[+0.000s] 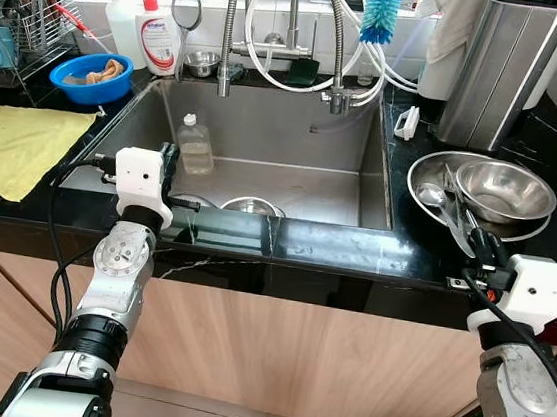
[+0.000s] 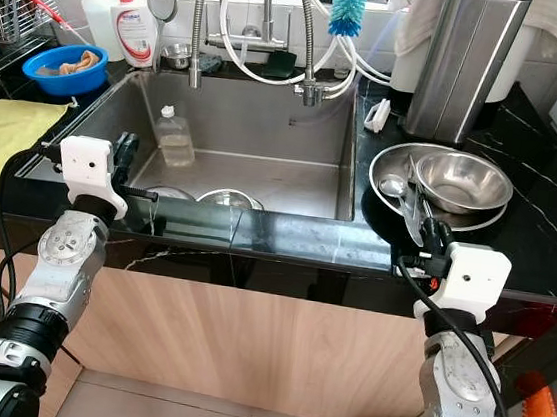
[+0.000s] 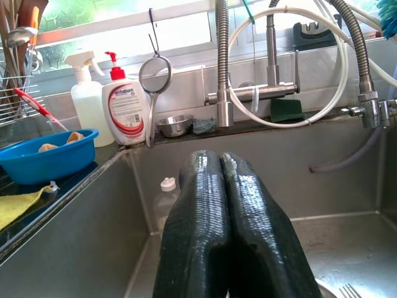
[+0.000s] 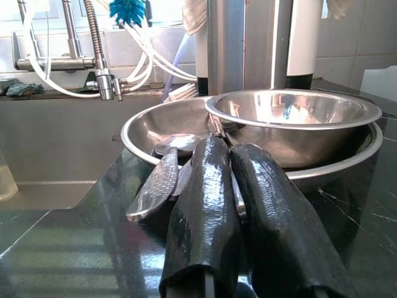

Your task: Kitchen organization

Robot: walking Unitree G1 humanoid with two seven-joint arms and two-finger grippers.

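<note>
**Both grippers poised at the counter edge, the right one holding a utensil**

Nearest the camera are the robot's two silver arms, raised to the front lip of the black marble counter (image 1: 334, 247). The left gripper (image 3: 226, 162) reaches over the left front corner of the stainless steel sink (image 1: 364, 168), its two black fingers pressed together and holding nothing; it points into the basin, where a small clear plastic bottle with a white cap (image 1: 194, 145) stands upright against the back-left wall. Round metal items lie at the basin's front edge, too hidden to name.

The right gripper (image 4: 232, 152) sits low over the counter just in front of a wide, shallow steel dish (image 1: 426, 170), fingers closed with only a thin slit between them, holding the handle of a steel utensil. A smaller shiny steel mixing bowl (image 1: 505, 189) rests inside that dish, and a steel ladle-like spoon (image 4: 164, 171) and other flatware lean over its near rim, handles toward the gripper.

The layout looks like washing-up: a blue plastic bowl (image 1: 90, 77) and a white dish-soap bottle with a red pump (image 1: 159, 39) by the drying rack (image 1: 18, 23), a yellow cloth (image 1: 19, 144) spread flat, probably for draining. Organizing seems hardly begun; the right fingers already grasp a utensil.
</note>
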